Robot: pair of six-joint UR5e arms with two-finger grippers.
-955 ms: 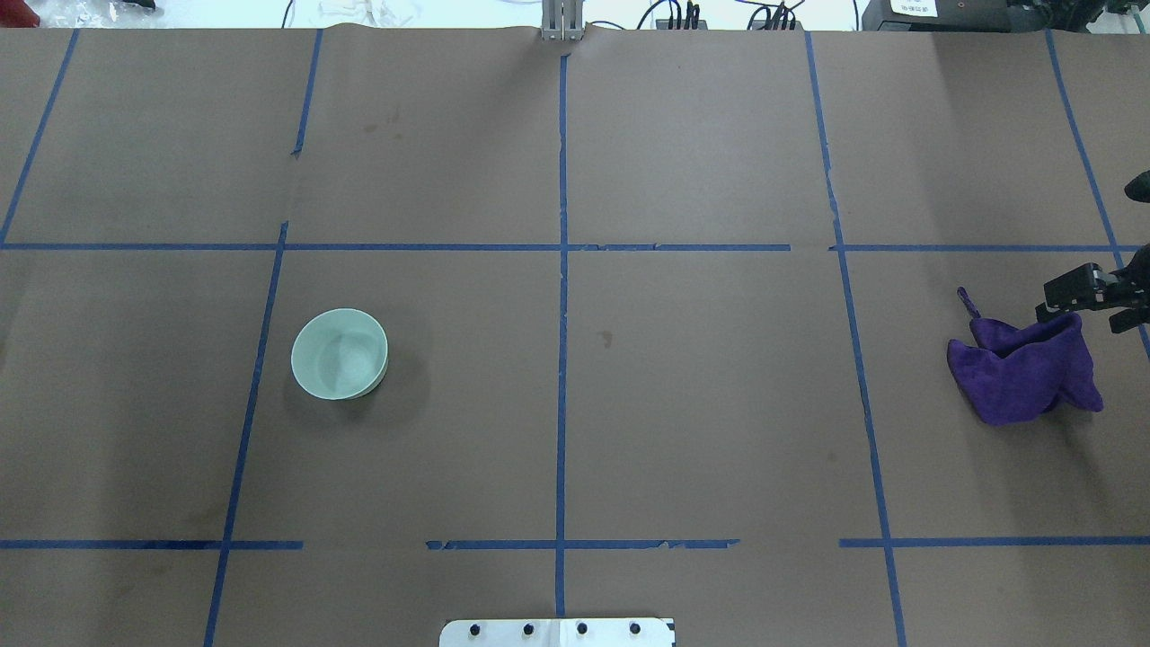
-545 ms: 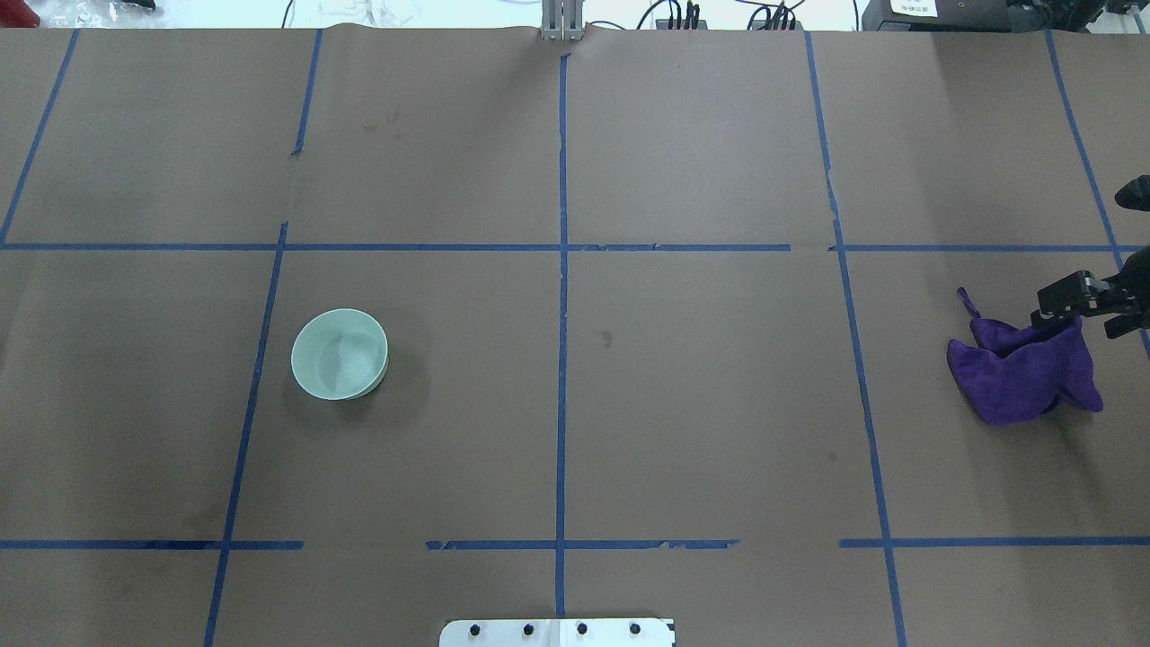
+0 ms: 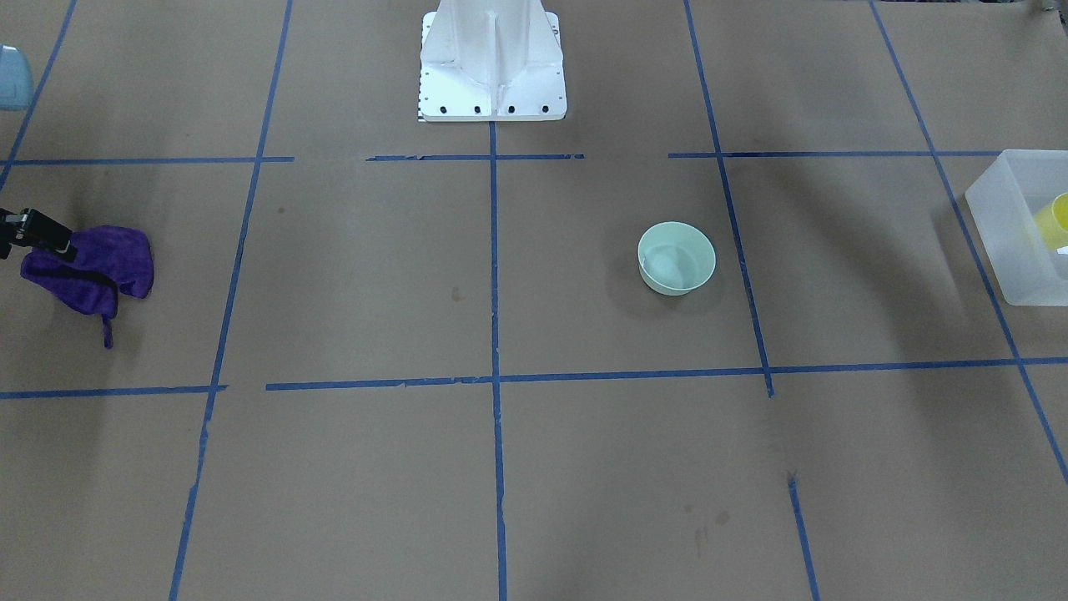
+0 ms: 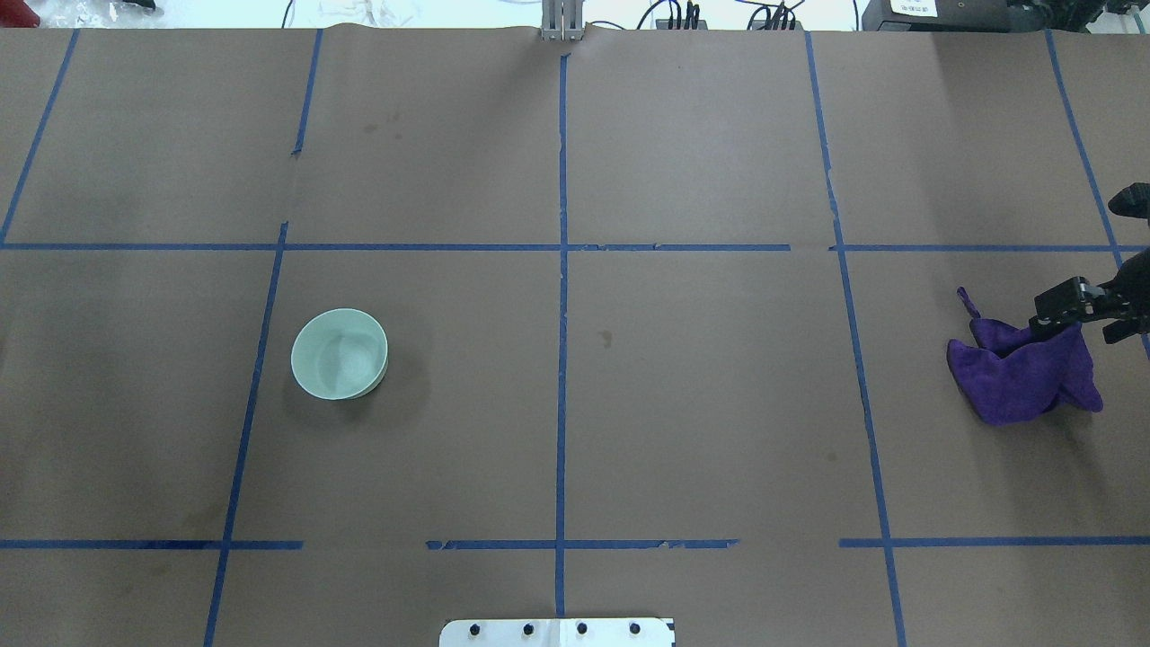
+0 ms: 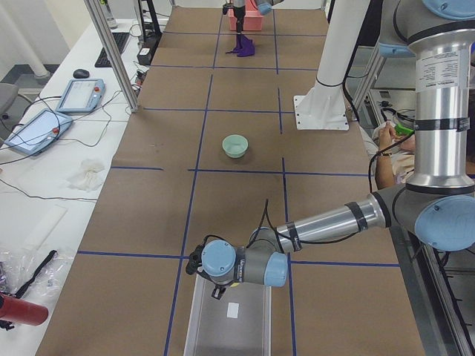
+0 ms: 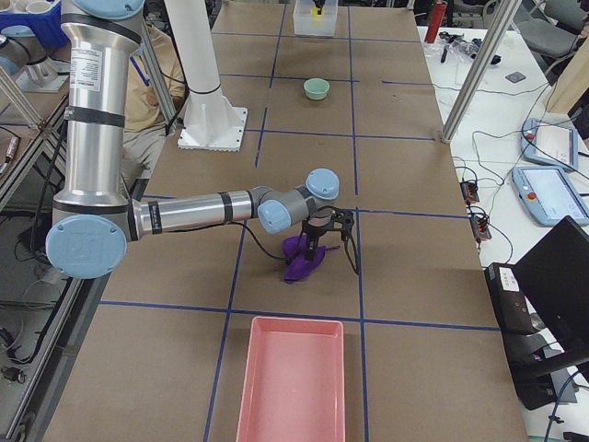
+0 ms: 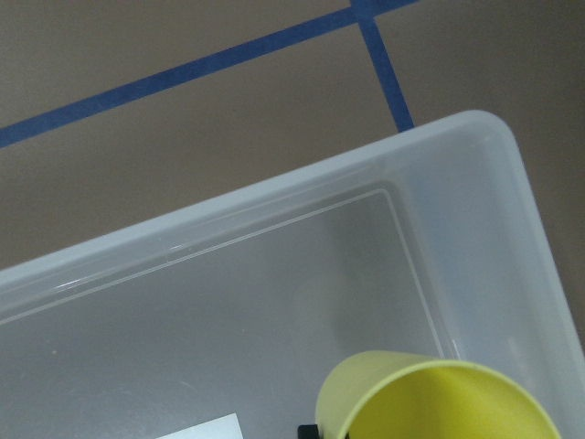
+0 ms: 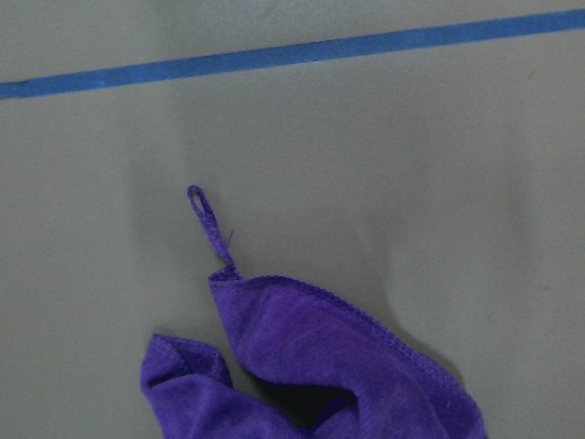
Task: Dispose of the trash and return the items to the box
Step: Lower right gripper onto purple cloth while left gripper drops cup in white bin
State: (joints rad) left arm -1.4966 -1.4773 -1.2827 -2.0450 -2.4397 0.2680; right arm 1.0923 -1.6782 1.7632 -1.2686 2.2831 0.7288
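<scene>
The yellow cup (image 7: 430, 402) fills the bottom of the left wrist view, close to the camera and above the floor of the frosted box (image 7: 274, 197). A dark fingertip shows at its rim, so my left gripper (image 5: 202, 268) looks shut on it. The cup also shows inside the box (image 3: 1001, 225) in the front-facing view (image 3: 1058, 219). My right gripper (image 4: 1060, 305) is open above the top edge of a purple cloth (image 4: 1020, 377) at the table's right edge. The cloth stands peaked under the gripper (image 6: 322, 230) and rests on the table.
A pale green bowl (image 4: 340, 353) stands upright on the left half of the table. A pink tray (image 6: 290, 378) lies beyond the cloth at the right end. The robot's white base (image 3: 492, 67) is at the middle of the near edge.
My right gripper has drifted slightly left and toward the robot with nothing in it. The bowl has not moved.
</scene>
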